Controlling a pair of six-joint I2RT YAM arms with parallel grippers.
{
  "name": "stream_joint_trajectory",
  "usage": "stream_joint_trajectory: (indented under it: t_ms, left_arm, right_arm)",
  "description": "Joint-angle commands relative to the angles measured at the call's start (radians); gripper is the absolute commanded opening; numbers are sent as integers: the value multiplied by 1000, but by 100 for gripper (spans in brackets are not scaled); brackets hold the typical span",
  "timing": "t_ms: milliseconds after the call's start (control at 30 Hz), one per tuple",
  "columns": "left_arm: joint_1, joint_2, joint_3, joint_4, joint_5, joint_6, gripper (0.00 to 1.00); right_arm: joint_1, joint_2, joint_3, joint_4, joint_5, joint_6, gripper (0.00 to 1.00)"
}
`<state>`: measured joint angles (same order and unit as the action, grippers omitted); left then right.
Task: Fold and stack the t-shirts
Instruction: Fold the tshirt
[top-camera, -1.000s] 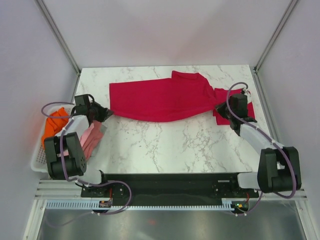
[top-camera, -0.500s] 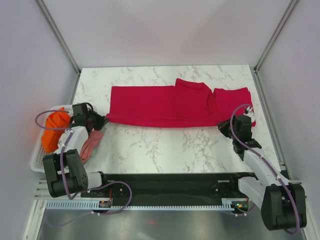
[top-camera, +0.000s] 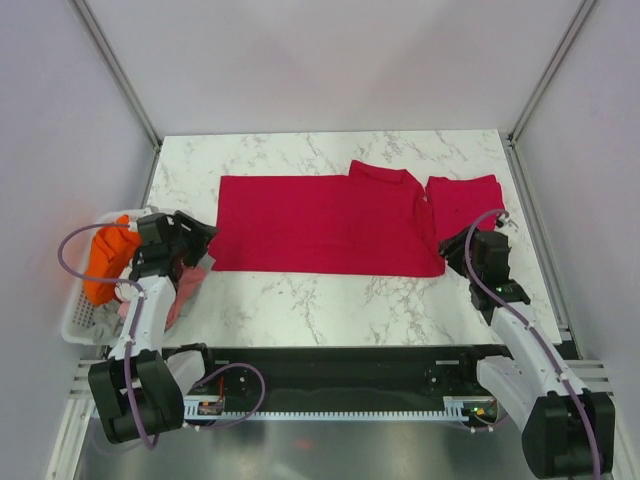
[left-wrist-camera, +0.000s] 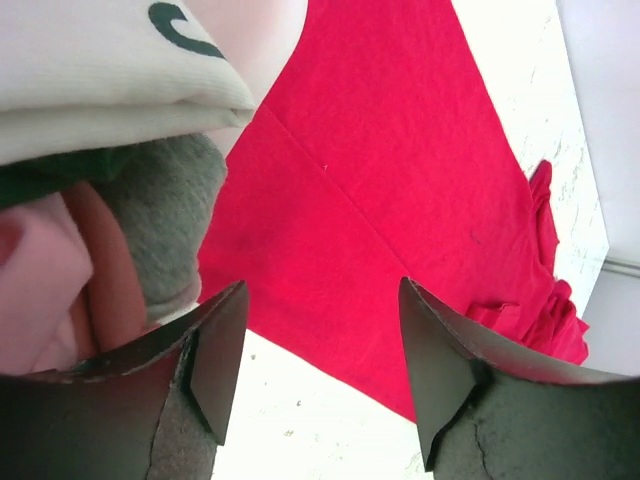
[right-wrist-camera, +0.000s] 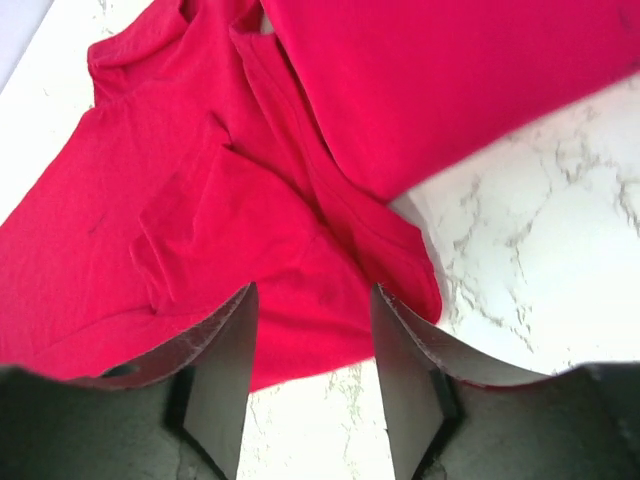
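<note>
One crimson t-shirt (top-camera: 320, 220) lies spread flat across the marble table, long side running left to right, collar near the right. My left gripper (top-camera: 203, 240) sits at the shirt's left edge (left-wrist-camera: 330, 270), jaws open with nothing between them. At the lower right corner of the cloth (right-wrist-camera: 300, 290) my right gripper (top-camera: 455, 252) is open too, and only table and shirt hem show between its fingers. Another red shirt lies folded at the table's right side.
A white basket (top-camera: 75, 320) at the table's left edge holds orange cloth (top-camera: 108, 258), pink cloth (top-camera: 185, 285) and other garments, including grey and white ones (left-wrist-camera: 120, 90). Bare marble (top-camera: 340, 305) lies between the shirt and the arm bases.
Both grippers pulled the shirt toward the near edge, laying it out flat. Both then opened and let go of the cloth.
</note>
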<state>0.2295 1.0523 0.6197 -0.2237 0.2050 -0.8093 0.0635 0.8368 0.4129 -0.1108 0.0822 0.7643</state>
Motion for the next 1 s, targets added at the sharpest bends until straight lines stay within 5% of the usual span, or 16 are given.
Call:
stream_joint_trajectory:
  t_ms: [0,133,267,967]
  left_arm:
    - [10,-31,61,-98,-61,67,70]
    - [7,-51,138,-144,-65,85,74]
    - [1,-77,201,-174,-58,102,99]
    - [-35,-86,290,-195,-32,127,99]
  right_arm:
    - [-1,80,122,6,51,-72,57]
    - [2,221,246,23,51,-106,58]
    - [2,350,355,40,22,-114,57]
    - [-17,872,607,151,14,-10,52]
